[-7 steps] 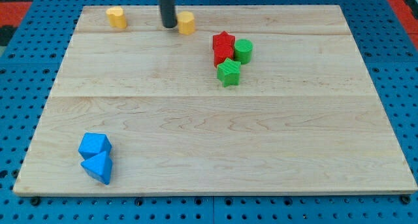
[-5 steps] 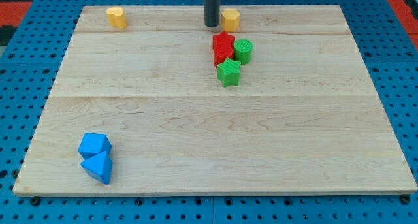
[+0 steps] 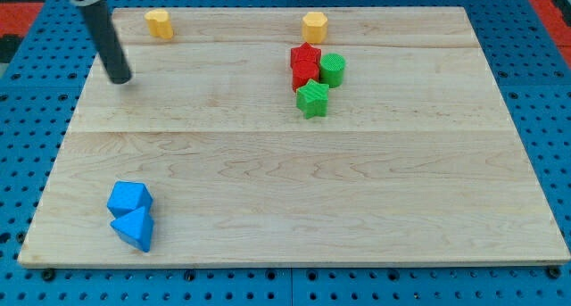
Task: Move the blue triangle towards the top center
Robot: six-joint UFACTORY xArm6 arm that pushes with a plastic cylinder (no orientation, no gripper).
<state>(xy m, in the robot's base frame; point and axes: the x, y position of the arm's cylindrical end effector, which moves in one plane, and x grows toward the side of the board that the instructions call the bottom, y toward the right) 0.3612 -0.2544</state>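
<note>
My tip (image 3: 119, 78), the lower end of the straight dark rod, rests on the pale wooden board (image 3: 294, 190) near its upper left part, touching no block. There is no gripper on this arm, so nothing opens or closes and nothing is held; the rod simply slants up toward the view's top left corner.

The blue triangular block (image 3: 134, 228) sits near the board's bottom left corner, well apart from my tip and almost straight below it in the view. A second blue block with faceted sides (image 3: 129, 198) lies just above the triangle, and the two appear to touch.

Along the board's top edge stand two yellow blocks. The yellow block at top left (image 3: 159, 23) looks heart-shaped and is near my tip, up and to the view's right of it. The yellow block at top centre (image 3: 314, 27) looks hexagonal and stands just above a cluster of red and green pieces.

In that cluster, the red star-like block (image 3: 305, 57) sits on top of or directly against a second red block (image 3: 304, 76); I cannot tell which. The green cylindrical block (image 3: 333, 70) touches the reds on the view's right. The green star-shaped block (image 3: 312, 100) lies just below them.

The board rests on a blue perforated base (image 3: 36, 92).
</note>
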